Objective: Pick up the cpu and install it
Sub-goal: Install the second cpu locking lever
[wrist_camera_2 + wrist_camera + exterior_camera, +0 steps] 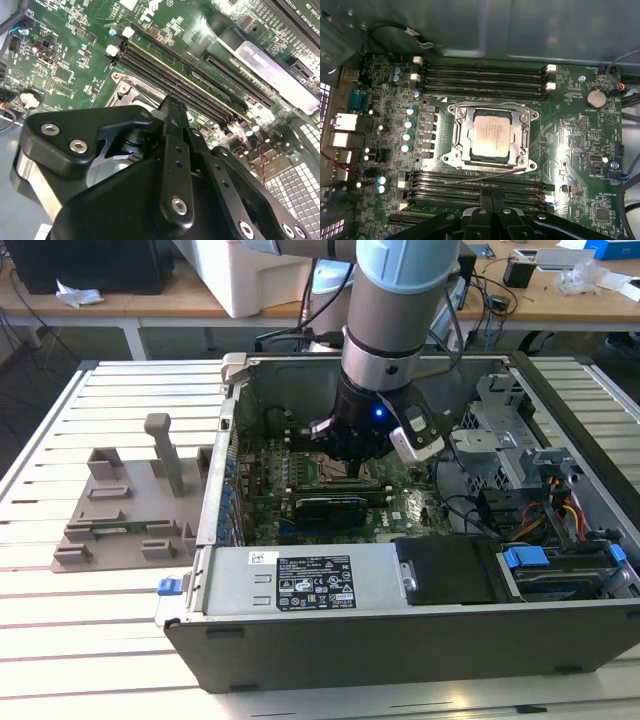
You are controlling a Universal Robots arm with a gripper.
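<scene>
The cpu [491, 132] is a flat square chip with a silvery top. It lies in the motherboard socket, inside the metal frame [530, 120]. A thin wire lever [485, 176] runs along one side of the socket. My gripper [492, 200] hovers above the board beside the socket, over the memory slots, with its black fingers [172, 107] together and nothing between them. In the exterior view the gripper [350, 465] reaches down into the open computer case [400, 640], over the green motherboard [300, 465].
Grey fixture blocks [130, 500] stand on the slatted table at the exterior view's left. In the case are a power supply [320, 580] at the front, a drive cage [500, 440] and cables at the right, and a black card [330, 508]. Memory slots [485, 75] flank the socket.
</scene>
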